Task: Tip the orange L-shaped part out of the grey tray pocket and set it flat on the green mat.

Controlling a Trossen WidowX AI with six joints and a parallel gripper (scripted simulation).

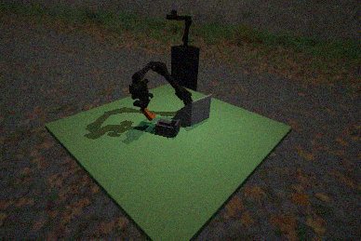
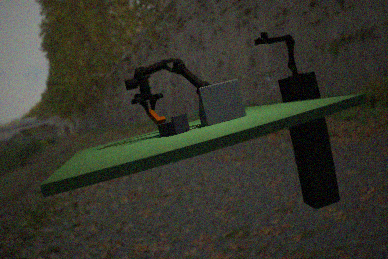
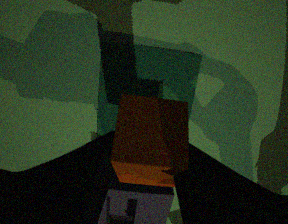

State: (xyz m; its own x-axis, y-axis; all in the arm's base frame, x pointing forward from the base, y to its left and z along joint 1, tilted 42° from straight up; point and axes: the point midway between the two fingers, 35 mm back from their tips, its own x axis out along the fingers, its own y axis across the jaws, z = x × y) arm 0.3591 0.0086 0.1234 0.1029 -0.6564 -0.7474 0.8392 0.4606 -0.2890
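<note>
Top, gripper (image 1: 143,107) holding orange part (image 1: 149,113), tray (image 1: 167,127) beside

top high and far, exterior low side-on, wrist close, downward

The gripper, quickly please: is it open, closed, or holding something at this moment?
Gripper: closed on the orange L-shaped part, held in the air beside the grey tray, above the green mat.
</note>
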